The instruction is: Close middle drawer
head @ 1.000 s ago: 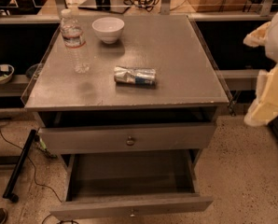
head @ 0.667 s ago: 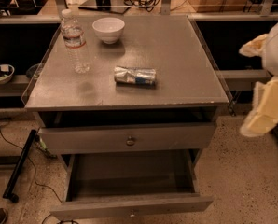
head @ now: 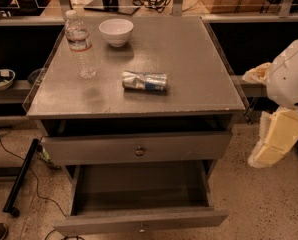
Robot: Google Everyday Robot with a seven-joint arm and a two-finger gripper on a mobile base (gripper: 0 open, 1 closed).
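Observation:
The middle drawer is pulled far out at the bottom of the cabinet. Its bare grey inside shows, and its low front panel carries a small round knob. Above it, a taller-fronted drawer with a bigger knob stands slightly out. My gripper, pale yellow under a white arm housing, hangs to the right of the cabinet. It is higher than the cabinet top and clear of both drawers.
On the cabinet top stand a water bottle, a white bowl and a crushed can lying on its side. A shelf with a bowl is at the left. Cables and a black bar lie on the floor.
My arm and gripper have moved down and slightly left, closer to the cabinet's right side. The drawers and the things on top have not moved.

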